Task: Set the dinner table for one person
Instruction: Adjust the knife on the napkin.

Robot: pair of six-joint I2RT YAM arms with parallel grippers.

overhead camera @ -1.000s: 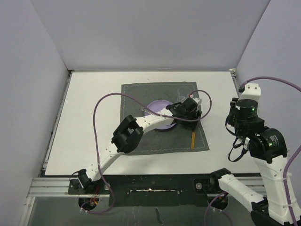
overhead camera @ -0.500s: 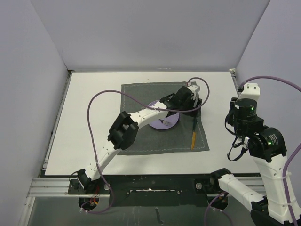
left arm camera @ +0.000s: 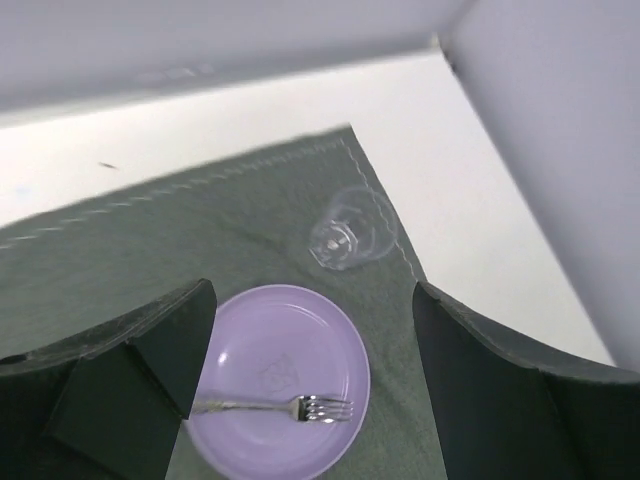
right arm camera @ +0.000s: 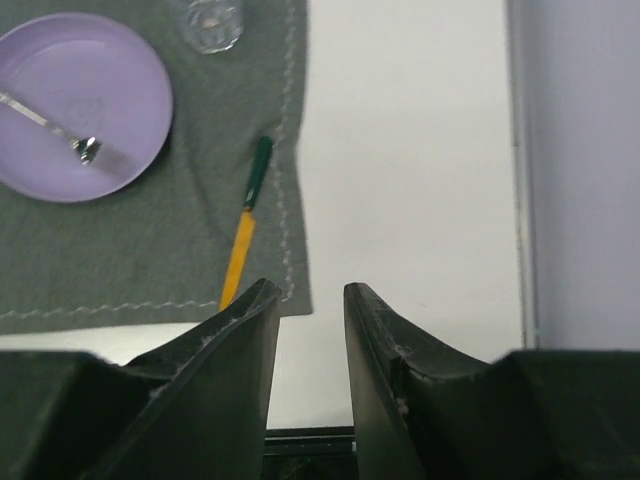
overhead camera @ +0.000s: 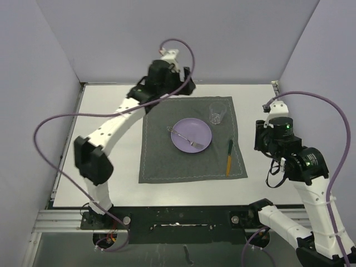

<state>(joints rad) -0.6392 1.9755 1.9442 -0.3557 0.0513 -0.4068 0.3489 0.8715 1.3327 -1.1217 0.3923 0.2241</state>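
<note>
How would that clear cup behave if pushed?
The clear cup looks thin and empty, so probably light and easily tipped. On the stitched cloth placemat it would likely drag rather than glide.

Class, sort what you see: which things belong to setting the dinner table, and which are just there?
Belong: table, mat, plate, fork, glass, knife.
Just there: cables, rail.

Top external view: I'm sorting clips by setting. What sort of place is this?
Probably a robot lab cell, not a home: plain walls box in the dinner table, left arm and right arm bolted at its metal rail, one staged placemat.
</note>
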